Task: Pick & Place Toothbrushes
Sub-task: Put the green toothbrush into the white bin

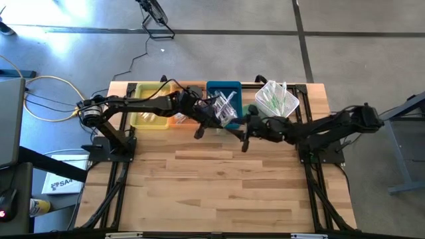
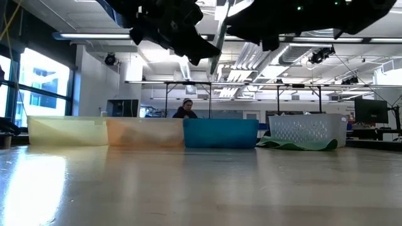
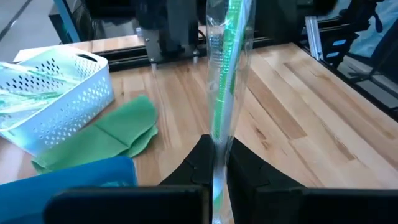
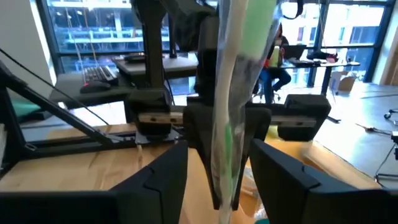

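1. Fingers [image 3: 199, 163] of the left gripper [image 3: 214, 171] pinch a wrapped green toothbrush [image 3: 225, 87] by one end; the slick wrapper could slip.
2. Right gripper [image 4: 217, 168] sits spread around the same toothbrush midair; tugging could twist it loose.
3. Dropped, it might miss the blue tray [image 1: 222, 89] near the white basket [image 1: 277, 99].

High cam looks straight down on whole table [image 1: 219, 192]; low cam sits level at tabletop, facing trays; both wrist cams sit close behind fingers, sharing the wrapped toothbrush [image 3: 225, 81].
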Controlling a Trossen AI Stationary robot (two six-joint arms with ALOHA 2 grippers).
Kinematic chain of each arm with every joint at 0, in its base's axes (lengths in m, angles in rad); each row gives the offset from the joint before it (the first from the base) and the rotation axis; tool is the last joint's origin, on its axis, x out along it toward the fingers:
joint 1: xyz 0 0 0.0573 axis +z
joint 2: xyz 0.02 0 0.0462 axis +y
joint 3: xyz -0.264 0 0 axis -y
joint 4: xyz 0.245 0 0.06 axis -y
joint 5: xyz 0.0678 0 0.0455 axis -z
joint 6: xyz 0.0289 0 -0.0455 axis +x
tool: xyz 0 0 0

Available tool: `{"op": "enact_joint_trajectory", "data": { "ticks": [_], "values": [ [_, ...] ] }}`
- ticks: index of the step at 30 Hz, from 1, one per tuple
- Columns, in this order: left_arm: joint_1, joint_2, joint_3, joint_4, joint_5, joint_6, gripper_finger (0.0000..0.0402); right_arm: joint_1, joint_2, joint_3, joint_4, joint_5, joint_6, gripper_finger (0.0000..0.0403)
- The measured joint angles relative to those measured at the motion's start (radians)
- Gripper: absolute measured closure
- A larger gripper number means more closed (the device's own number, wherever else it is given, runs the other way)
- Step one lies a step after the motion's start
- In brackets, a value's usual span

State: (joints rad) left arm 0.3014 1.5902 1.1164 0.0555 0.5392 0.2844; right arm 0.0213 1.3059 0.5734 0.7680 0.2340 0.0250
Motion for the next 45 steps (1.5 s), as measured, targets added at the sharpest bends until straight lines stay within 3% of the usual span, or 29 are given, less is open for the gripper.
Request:
{"op": "enact_joint_trajectory", "data": {
  "ticks": [9, 21, 33, 37, 45],
  "values": [
    [-0.001, 0.0, 0.0, -0.001, -0.001, 0.004, 0.0389, -0.004, 0.078, 0.075, -0.003, -0.043, -0.004, 0.0255],
    [-0.001, 0.0, 0.0, -0.007, 0.0, 0.003, 0.0385, -0.004, 0.066, 0.075, -0.005, 0.007, -0.011, 0.0383],
    [-0.001, 0.0, 0.0, -0.005, 0.0, -0.001, 0.0376, -0.004, 0.066, 0.075, -0.008, 0.006, -0.031, 0.0384],
    [-0.001, 0.0, 0.0, 0.001, -0.001, 0.0, 0.0344, -0.004, 0.066, 0.075, -0.008, 0.003, -0.03, 0.0384],
    [0.0, 0.0, 0.0, 0.008, -0.005, 0.096, 0.0235, -0.003, 0.066, 0.075, -0.01, -0.005, -0.027, 0.0384]
  ]
}}
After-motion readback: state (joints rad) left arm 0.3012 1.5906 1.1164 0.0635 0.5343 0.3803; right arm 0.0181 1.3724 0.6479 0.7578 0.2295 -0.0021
